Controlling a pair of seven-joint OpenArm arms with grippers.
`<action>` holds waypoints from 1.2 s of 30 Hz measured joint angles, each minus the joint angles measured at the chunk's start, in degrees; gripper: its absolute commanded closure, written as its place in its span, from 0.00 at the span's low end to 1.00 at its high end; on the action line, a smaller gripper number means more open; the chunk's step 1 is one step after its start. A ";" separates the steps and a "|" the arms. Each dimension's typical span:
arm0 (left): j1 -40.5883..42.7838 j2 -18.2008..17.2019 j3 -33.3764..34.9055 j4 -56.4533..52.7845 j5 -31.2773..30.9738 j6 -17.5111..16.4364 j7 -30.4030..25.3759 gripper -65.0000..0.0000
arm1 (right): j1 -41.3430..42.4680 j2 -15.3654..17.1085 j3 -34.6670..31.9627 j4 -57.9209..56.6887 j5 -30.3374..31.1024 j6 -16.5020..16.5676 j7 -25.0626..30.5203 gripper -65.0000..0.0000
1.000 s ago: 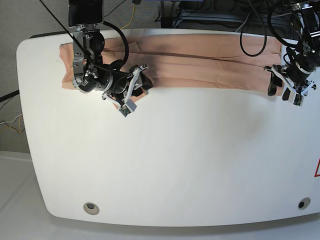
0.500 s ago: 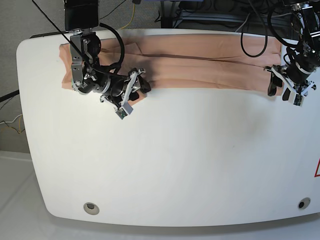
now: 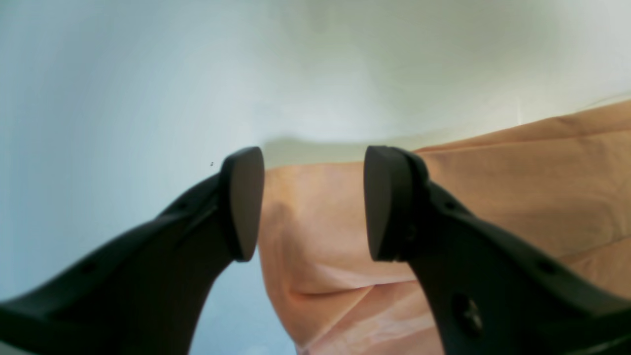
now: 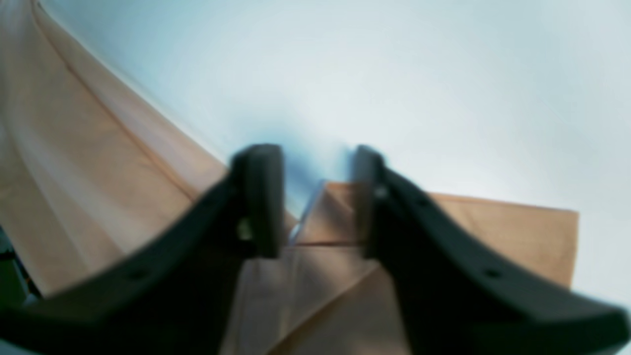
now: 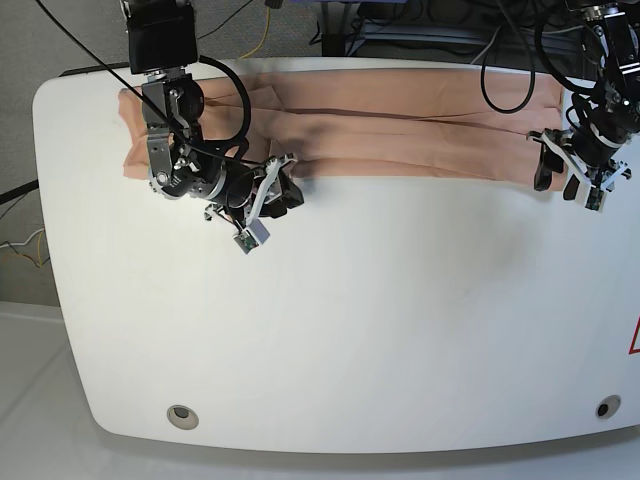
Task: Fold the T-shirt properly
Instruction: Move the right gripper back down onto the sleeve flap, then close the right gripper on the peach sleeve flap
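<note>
In the base view, the right gripper (image 5: 283, 188) sits at the upper left of the frame, hanging from a black arm (image 5: 170, 100) that comes down from the top edge. Its dark fingers reach toward the near edge of the T-shirt (image 5: 400, 130). The garment is peach, and it lies as a long folded band across the far side of the white table (image 5: 350, 320), running from the upper left to the upper right.

In the right wrist view, which is blurred, the right gripper (image 4: 315, 197) has its fingers (image 4: 261, 197) set apart with a moderate gap. A folded corner of the T-shirt (image 4: 468, 236) lies under and between them, and more cloth runs along the left side of that frame. Whether the fingers pinch the cloth or only straddle it, I cannot tell.

Further right in the base view, a bare stretch of table lies below the band. Two small round fittings (image 5: 181, 415) sit near the bottom edge, one at each lower corner.

At the upper right of the frame, the left gripper (image 5: 560, 175) hangs at the right end of the band. In the left wrist view, the left gripper (image 3: 313, 202) stands released, jaws partly open. The end of the T-shirt (image 3: 517, 197) lies flat below, showing in the gap and spreading to the right, with white table on the left.
</note>
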 measured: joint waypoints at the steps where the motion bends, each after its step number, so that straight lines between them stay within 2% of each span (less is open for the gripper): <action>1: 0.09 0.00 0.00 0.00 0.00 0.00 0.00 0.55 | -0.02 0.09 0.13 -0.15 -0.07 0.02 0.11 1.00; 13: 0.07 -0.17 0.17 0.00 -0.24 0.02 0.33 0.54 | -0.68 -0.66 1.20 -1.46 -2.21 0.04 -0.66 1.00; 25: 0.07 -0.31 0.26 -0.02 -0.24 0.00 0.20 0.54 | -1.18 -0.17 2.32 6.54 0.00 0.22 -8.31 1.00; 31: 0.09 -0.33 0.26 -0.04 -0.26 0.02 0.33 0.54 | -3.50 -0.68 1.53 11.10 1.53 0.72 -10.16 1.00; 36: 0.15 -0.42 0.26 -0.09 -0.26 0.28 0.42 0.53 | -6.01 -0.76 1.53 16.98 1.84 0.48 -14.05 1.00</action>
